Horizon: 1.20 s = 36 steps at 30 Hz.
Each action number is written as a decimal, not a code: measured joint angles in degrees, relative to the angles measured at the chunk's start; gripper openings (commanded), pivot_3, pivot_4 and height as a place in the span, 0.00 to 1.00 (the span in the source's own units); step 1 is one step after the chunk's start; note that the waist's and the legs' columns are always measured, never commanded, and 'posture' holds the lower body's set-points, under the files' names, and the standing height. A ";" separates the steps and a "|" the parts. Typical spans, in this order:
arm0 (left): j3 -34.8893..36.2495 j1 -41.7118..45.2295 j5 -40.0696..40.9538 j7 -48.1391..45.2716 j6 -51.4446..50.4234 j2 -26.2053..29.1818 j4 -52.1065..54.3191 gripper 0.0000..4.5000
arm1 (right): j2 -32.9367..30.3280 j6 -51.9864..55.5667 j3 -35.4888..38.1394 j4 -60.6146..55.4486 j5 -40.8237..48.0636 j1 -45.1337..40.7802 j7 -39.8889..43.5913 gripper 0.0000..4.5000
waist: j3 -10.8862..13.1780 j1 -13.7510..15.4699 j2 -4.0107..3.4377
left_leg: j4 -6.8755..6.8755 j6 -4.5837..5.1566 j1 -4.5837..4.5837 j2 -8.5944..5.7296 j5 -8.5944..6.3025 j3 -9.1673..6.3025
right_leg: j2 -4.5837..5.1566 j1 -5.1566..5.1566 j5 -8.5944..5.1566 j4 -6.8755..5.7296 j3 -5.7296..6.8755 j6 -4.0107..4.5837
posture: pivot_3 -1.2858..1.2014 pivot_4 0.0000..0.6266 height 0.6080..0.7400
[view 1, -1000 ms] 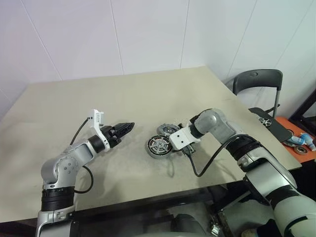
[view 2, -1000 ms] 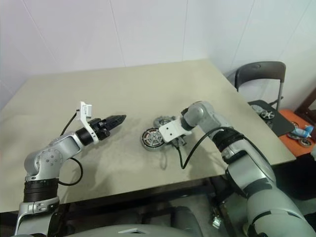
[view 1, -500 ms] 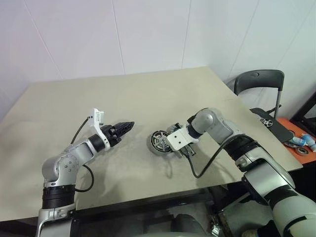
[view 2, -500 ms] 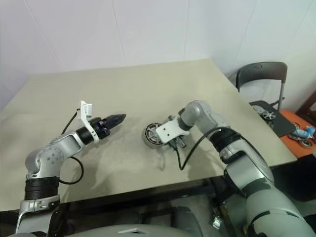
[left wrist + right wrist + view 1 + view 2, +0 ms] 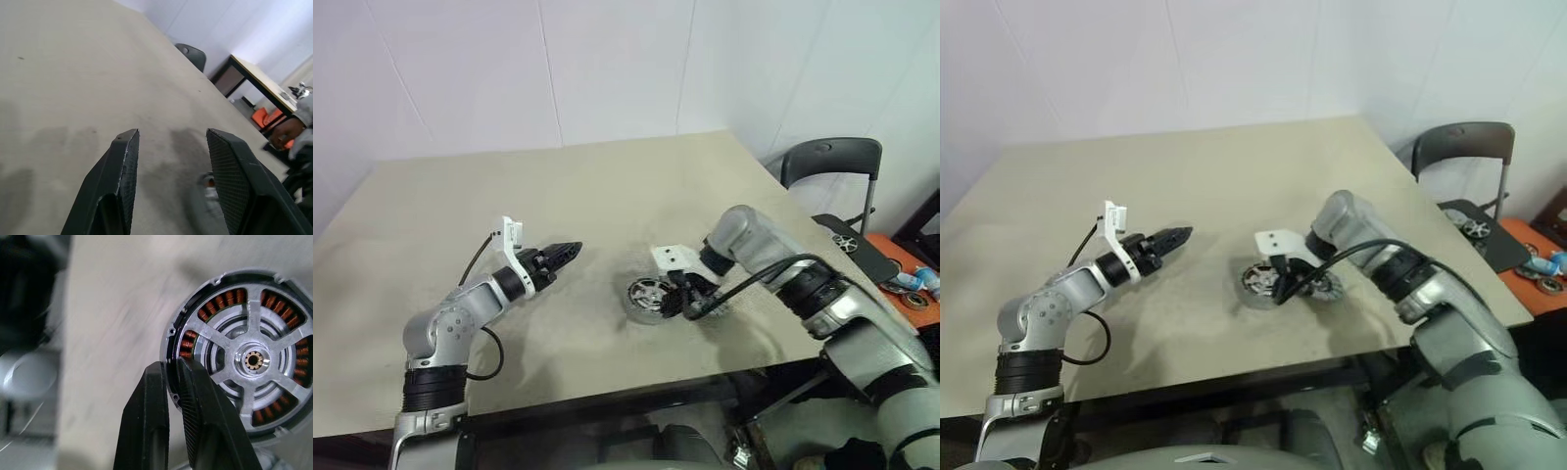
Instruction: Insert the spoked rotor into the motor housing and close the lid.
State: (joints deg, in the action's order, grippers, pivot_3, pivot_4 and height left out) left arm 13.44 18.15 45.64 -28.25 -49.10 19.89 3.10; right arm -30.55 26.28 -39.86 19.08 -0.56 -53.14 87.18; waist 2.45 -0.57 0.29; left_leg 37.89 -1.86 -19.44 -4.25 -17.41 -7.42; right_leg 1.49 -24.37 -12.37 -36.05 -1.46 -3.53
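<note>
Now the motor housing (image 5: 186,343) is seen gripped by its rim in the right gripper, near the table's front edge and a bit to the right of the middle. It is a round grey cup. Little orange-brown coils are packed all around its inside. The spoked rotor (image 5: 254,360) is already sat inside the cup. It is a shiny silver wheel with six flat spokes. A small gold-coloured hole is seen in its middle.

The right gripper (image 5: 172,382) is pointed down at the near rim of the housing. Its two black fingers (image 5: 156,401) are squeezed close together on that rim, with one finger outside the cup and one over the coils.

The left gripper (image 5: 563,253) is held above the table, well apart from the housing and pointed toward it. Its fingers (image 5: 120,166) are spread apart, and nothing is held between them.

The table is a plain sandy colour with a flat, dull top. Plain white walls (image 5: 607,69) are seen behind it. A black chair (image 5: 827,157) is stood past the table's far right corner. An orange surface (image 5: 901,257) with some small bits on it is seen at the right.
</note>
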 measured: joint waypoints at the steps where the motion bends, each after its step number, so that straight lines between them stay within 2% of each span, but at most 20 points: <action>1: -0.38 0.00 0.00 0.00 0.00 -0.10 0.09 0.52 | 1.35 -0.83 0.00 0.50 -0.55 0.27 -1.20 0.05 | 0.00 -0.03 0.00 | 0.01 0.00 -0.01 -0.01 0.00 0.00 | 0.01 0.00 0.01 0.00 0.00 0.01 | 0.52 0.00 1.00; 14: -0.49 -1.92 0.05 1.18 -0.04 -0.14 2.01 0.52 | 7.42 -13.73 0.76 12.80 -5.15 -2.09 -3.92 0.05 | -0.01 -0.66 0.02 | 0.04 -0.12 0.15 0.01 0.08 -0.01 | -0.05 0.11 0.02 -0.10 0.00 -0.01 | 0.52 0.00 1.00; 19: -0.41 -2.25 0.14 1.19 -0.05 -0.13 2.58 0.52 | 7.54 -16.79 1.64 13.96 -6.16 -2.31 -4.23 0.39 | 0.00 -0.44 0.01 | 0.05 -0.20 0.25 0.03 0.14 -0.08 | -0.08 0.23 0.03 -0.12 0.03 0.02 | 0.52 0.00 1.00; 20: -0.37 -2.26 0.15 1.19 -0.05 -0.13 2.59 0.52 | 7.54 -16.24 2.11 13.87 -6.29 -2.31 -4.20 0.46 | 0.00 -0.40 0.01 | 0.05 -0.20 0.23 0.02 0.14 -0.08 | -0.08 0.21 0.03 -0.12 0.03 0.02 | 0.52 0.00 1.00; 30: -0.28 -1.91 0.45 0.32 -0.10 0.14 2.52 0.52 | 4.52 -0.33 6.77 2.30 -0.78 -2.39 3.61 0.46 | 0.00 -0.02 0.00 | -0.02 -0.10 -0.02 -0.02 0.07 -0.09 | -0.01 -0.02 0.15 0.03 0.04 0.22 | 0.52 0.00 1.00; 34: -0.22 -1.49 0.53 -0.68 -0.02 0.69 1.31 0.52 | 2.65 5.62 13.22 -2.47 3.22 -2.36 2.09 0.46 | 0.00 -0.06 0.00 | -0.01 -0.10 0.00 -0.02 0.07 -0.09 | -0.01 0.00 0.15 0.01 0.06 0.22 | 0.52 0.00 1.00; 36: -0.21 -1.14 0.53 -1.37 0.01 0.95 0.69 0.52 | 2.94 9.72 18.76 -3.16 5.94 -2.07 -2.37 0.46 | 0.00 -0.09 0.00 | -0.01 -0.11 0.00 -0.02 0.07 -0.09 | -0.01 0.00 0.15 0.00 0.05 0.22 | 0.52 0.00 1.00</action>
State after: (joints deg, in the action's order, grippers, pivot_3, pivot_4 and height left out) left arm 13.24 17.01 46.17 -29.62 -49.09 20.84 3.79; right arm -27.61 36.00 -21.11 15.92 5.38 -55.22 84.80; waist 2.46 -0.66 0.29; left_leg 37.88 -1.97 -19.44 -4.27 -17.34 -7.51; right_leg 1.48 -24.37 -12.22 -36.05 -1.41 -3.31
